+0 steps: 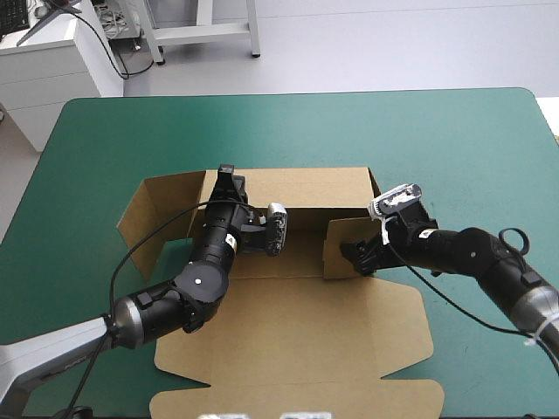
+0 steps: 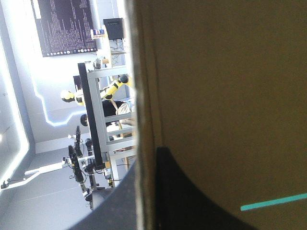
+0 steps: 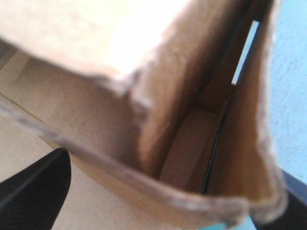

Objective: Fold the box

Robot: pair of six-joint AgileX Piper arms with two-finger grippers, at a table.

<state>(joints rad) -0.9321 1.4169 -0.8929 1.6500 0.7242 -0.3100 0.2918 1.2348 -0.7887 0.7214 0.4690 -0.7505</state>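
We see the box (image 1: 297, 336) on the table (image 1: 454, 140), its back wall (image 1: 306, 188) raised and its lid flat. Our left gripper (image 1: 229, 181) is clamped on that wall's left end. Our right gripper (image 1: 352, 252) is still open, closing on the box's upright right flap (image 1: 336, 234), with board between its fingers (image 3: 33, 191).

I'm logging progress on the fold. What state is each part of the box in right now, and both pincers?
Box: partly folded, lid panel lying flat.
Back wall: raised upright.
Left end flap: standing, splayed outward, not tucked.
Right side flap: raised.
Left pincer: shut on the back wall's top edge.
Right pincer: still open, closing on the right side flap.
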